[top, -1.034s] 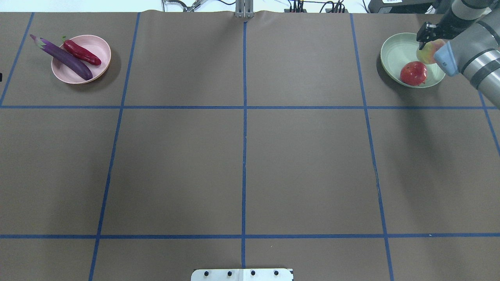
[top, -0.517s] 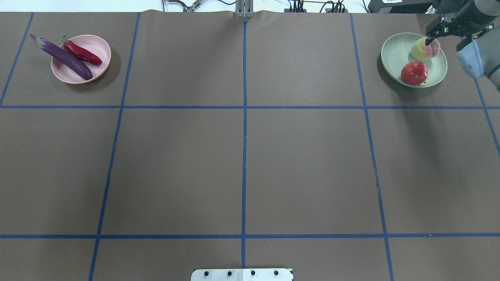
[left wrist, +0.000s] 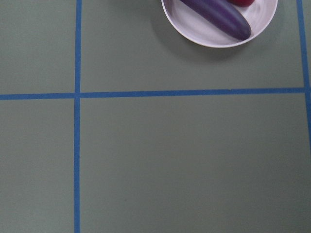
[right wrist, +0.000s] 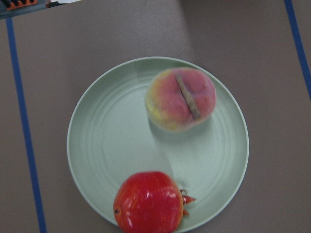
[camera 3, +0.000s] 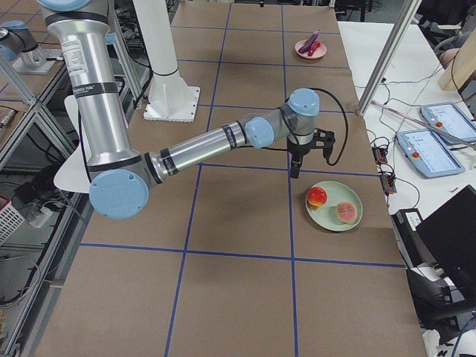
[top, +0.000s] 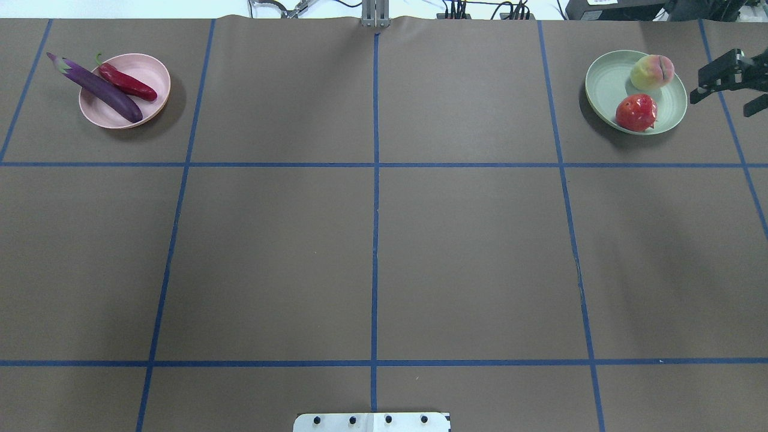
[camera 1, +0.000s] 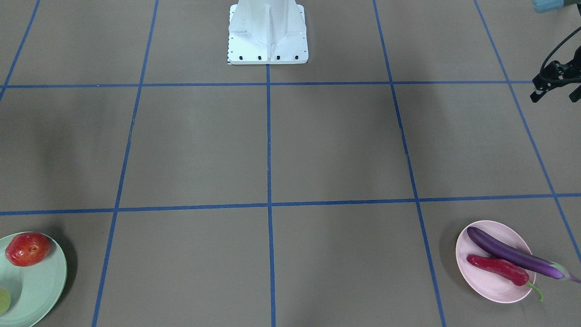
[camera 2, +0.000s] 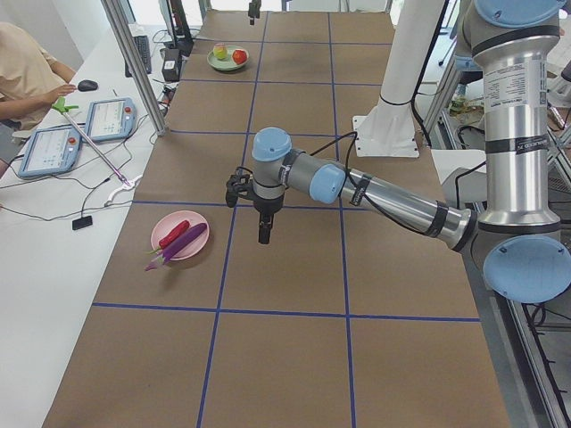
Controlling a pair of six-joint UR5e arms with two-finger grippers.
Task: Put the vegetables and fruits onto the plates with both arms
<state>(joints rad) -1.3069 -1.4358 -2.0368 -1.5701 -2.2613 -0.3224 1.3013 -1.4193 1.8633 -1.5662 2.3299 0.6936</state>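
The pale pink plate (top: 147,72) at the far left holds the purple eggplant (top: 99,90) and the dark-red chili pepper (top: 127,83); the eggplant's cap hangs over the rim. The mint green plate (top: 606,84) at the far right holds the peach (top: 651,72) and the red fruit (top: 636,112), slightly apart. My right gripper (top: 723,103) is open and empty, just right of the green plate. My left gripper (camera 1: 556,94) is open and empty, raised over the table well back from the pink plate (camera 1: 490,286). The right wrist view looks straight down on the peach (right wrist: 181,99) and red fruit (right wrist: 149,203).
The brown table carries a blue tape grid. The white robot base (top: 372,422) is at the near edge. Cables and hardware (top: 480,9) lie along the far edge. An operator (camera 2: 27,71) and tablets (camera 2: 107,120) are beside the table.
My right gripper let go of the peach, which now rests on the green plate. The gripper and arm pulled away to the right, off the plate.
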